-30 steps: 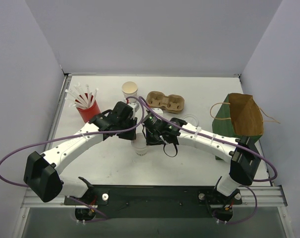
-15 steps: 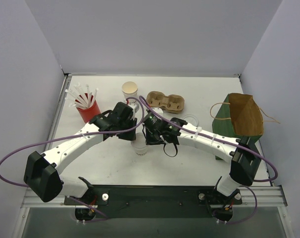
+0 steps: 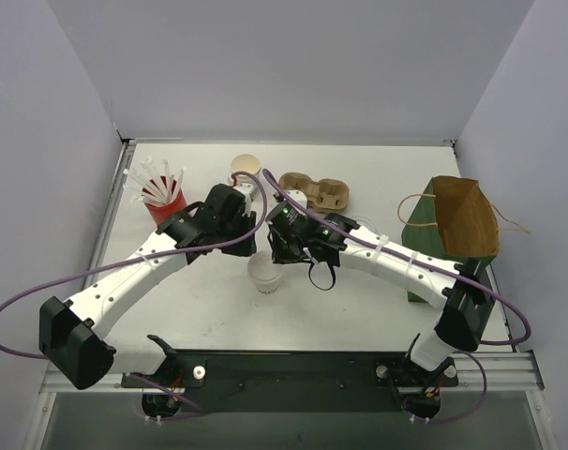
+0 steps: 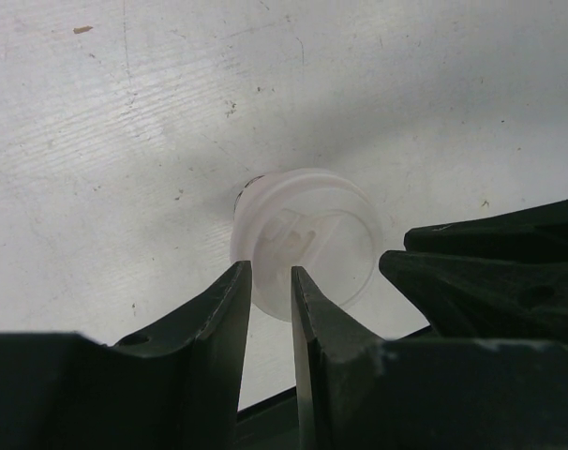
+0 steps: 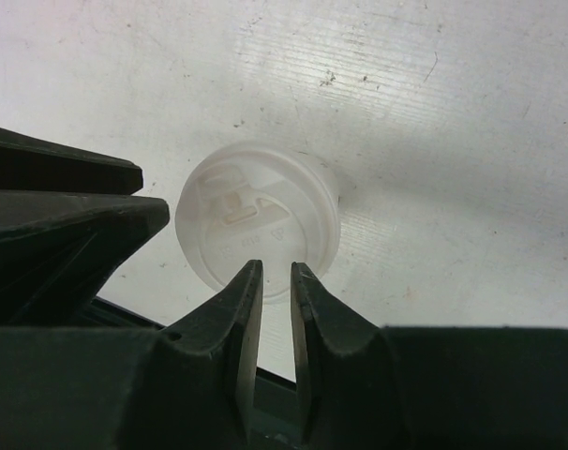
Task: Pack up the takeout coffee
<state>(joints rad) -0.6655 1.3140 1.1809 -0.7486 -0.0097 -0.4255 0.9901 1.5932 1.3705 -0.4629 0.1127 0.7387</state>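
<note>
A white paper cup with a white lid (image 3: 264, 273) pressed on it stands at mid table. It shows from above in the left wrist view (image 4: 307, 239) and the right wrist view (image 5: 256, 220). An open white cup with a cream rim (image 3: 246, 167) stands at the back, next to the brown pulp carrier (image 3: 313, 191). My left gripper (image 3: 250, 247) (image 4: 270, 272) and right gripper (image 3: 282, 251) (image 5: 276, 267) hover just above the lidded cup from either side. Each has its jaws nearly together and holds nothing.
A red cup of white straws (image 3: 162, 202) stands at the back left. An open green paper bag (image 3: 464, 216) with a brown inside stands at the right. The black rail runs along the near edge.
Both grippers have risen and drawn back a little from the lidded cup, so more of it shows. The cup stays in place.
</note>
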